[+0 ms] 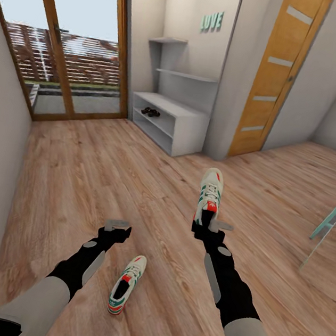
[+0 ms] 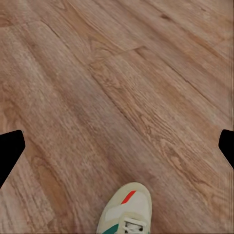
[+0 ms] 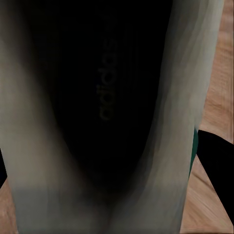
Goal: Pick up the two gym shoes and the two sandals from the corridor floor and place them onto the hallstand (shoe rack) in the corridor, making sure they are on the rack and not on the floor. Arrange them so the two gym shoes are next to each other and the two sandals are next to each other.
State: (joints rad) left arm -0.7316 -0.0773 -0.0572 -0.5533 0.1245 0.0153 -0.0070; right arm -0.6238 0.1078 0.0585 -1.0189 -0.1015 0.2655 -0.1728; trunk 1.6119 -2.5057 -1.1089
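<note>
You've got one shoe (image 1: 209, 195) clamped by its heel in your right fingers (image 1: 209, 223), up off the floor (image 1: 80, 176). The other shoe (image 1: 127, 284) lies by your empty, spread left fingers (image 1: 117, 229). Sandals (image 1: 150, 112) look racked on the rack (image 1: 186, 133) already. About halfway, I reckon.

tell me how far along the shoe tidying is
Done: a dark pair, likely the sandals, sits on the hallstand lower shelf. In hand: the right tool holds one gym shoe by its heel. Left: the second gym shoe lies on the floor near the open left tool.
</note>
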